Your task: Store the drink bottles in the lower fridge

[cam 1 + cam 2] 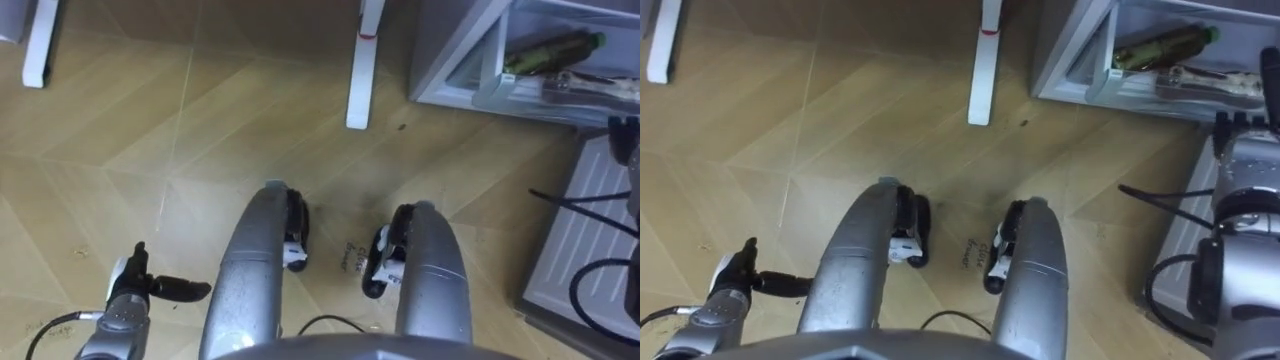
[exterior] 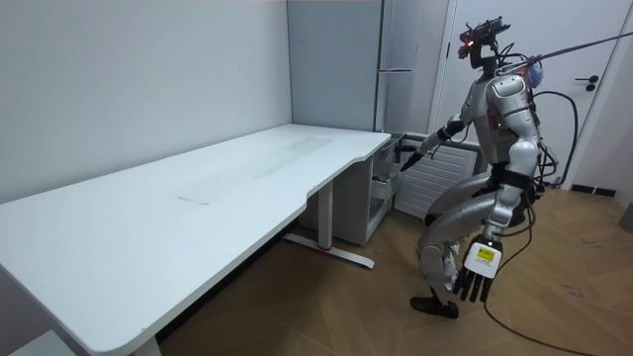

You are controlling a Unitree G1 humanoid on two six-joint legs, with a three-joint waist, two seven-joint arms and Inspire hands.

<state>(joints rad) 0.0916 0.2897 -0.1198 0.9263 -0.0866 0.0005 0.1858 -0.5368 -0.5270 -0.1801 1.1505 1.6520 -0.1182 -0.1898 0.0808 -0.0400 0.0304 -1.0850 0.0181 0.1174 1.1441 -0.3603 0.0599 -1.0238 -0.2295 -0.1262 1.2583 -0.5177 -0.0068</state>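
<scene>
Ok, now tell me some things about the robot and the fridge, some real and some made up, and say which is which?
1. A bottle lies on its side inside the fridge. True.
2. The left hand holds a drink. False: it hangs open by the leg, holding nothing.
3. The fridge door is shut. False: it stands open, so you can see inside.
4. The robot stands by the fridge with bent knees. True.
</scene>
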